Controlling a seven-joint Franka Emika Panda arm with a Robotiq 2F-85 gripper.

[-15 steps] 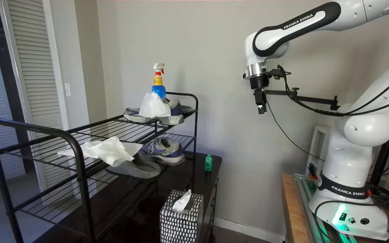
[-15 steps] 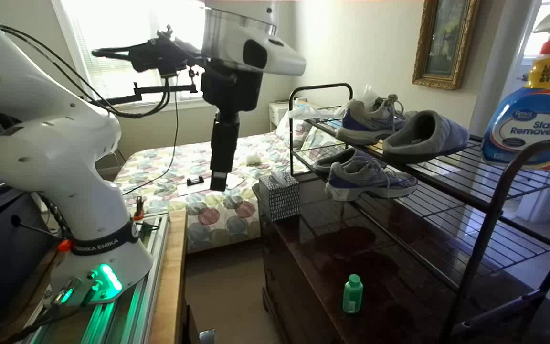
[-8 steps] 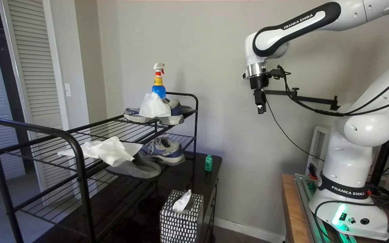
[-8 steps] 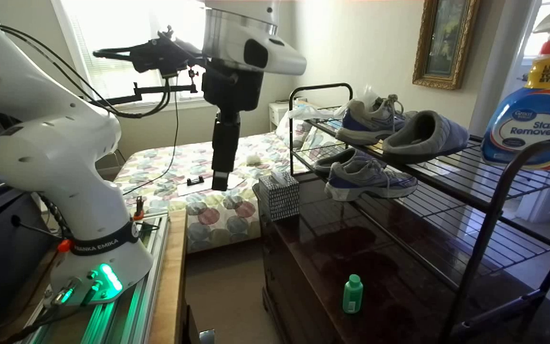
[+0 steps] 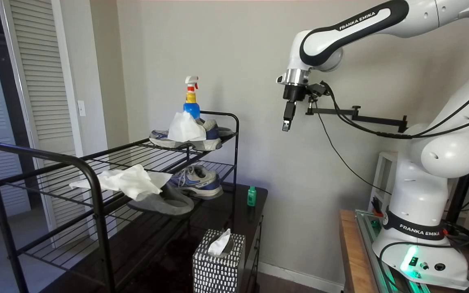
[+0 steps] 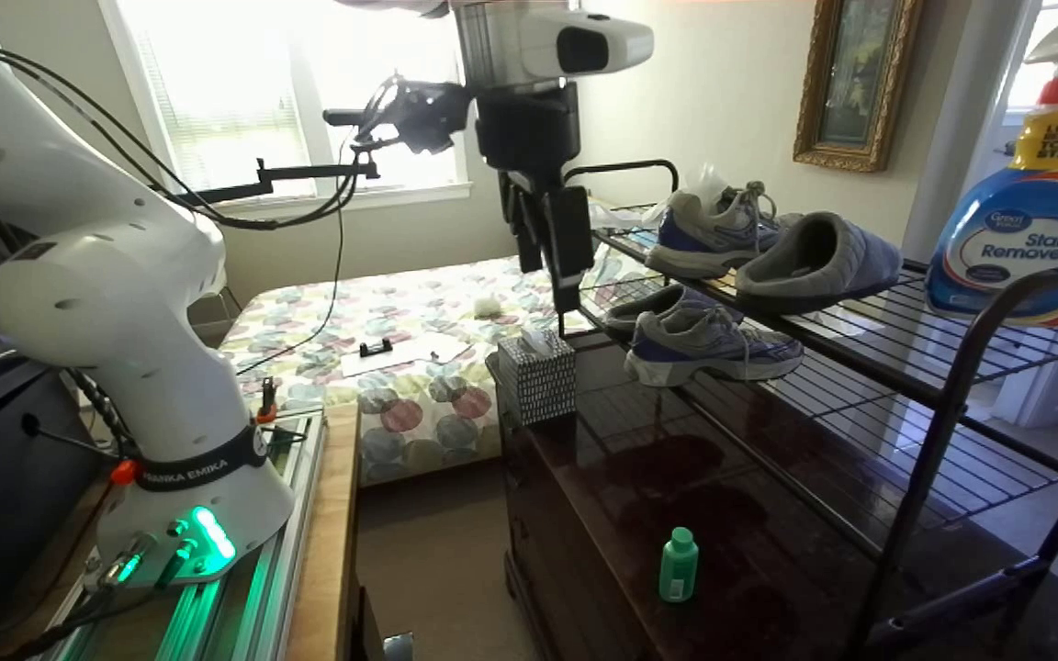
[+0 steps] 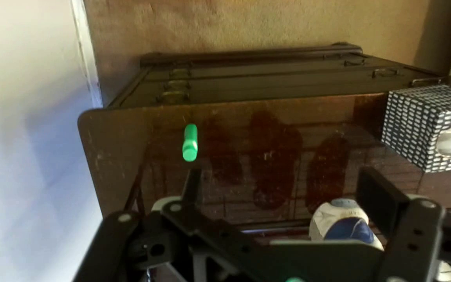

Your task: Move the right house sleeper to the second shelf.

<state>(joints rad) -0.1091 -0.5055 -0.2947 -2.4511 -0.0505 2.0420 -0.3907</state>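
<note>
One grey slipper (image 6: 818, 262) sits on the black rack's upper shelf (image 6: 1016, 353), beside a sneaker. In an exterior view that slipper (image 5: 225, 131) is mostly hidden behind the sneaker. The other grey slipper (image 5: 167, 201) lies on the lower shelf (image 5: 67, 242), partly under a white tissue. It also shows behind a sneaker in an exterior view (image 6: 658, 305). My gripper (image 5: 287, 124) hangs in the air near the rack, apart from both slippers. In the wrist view its fingers (image 7: 284, 188) are spread with nothing between them. No slipper shows clearly in the wrist view.
Sneakers stand on the upper shelf (image 6: 699, 239) and lower shelf (image 6: 713, 349). A stain remover bottle (image 6: 1020, 211) stands on the upper shelf. White tissues (image 5: 128, 181) lie on the rack. A tissue box (image 6: 538, 381) and green bottle (image 6: 679, 565) stand on the dark dresser (image 6: 621, 496).
The arm has moved toward the rack, and the gripper has turned and tilted. Both fingers now show in an exterior view, where they overlapped before. The slippers have not moved.
</note>
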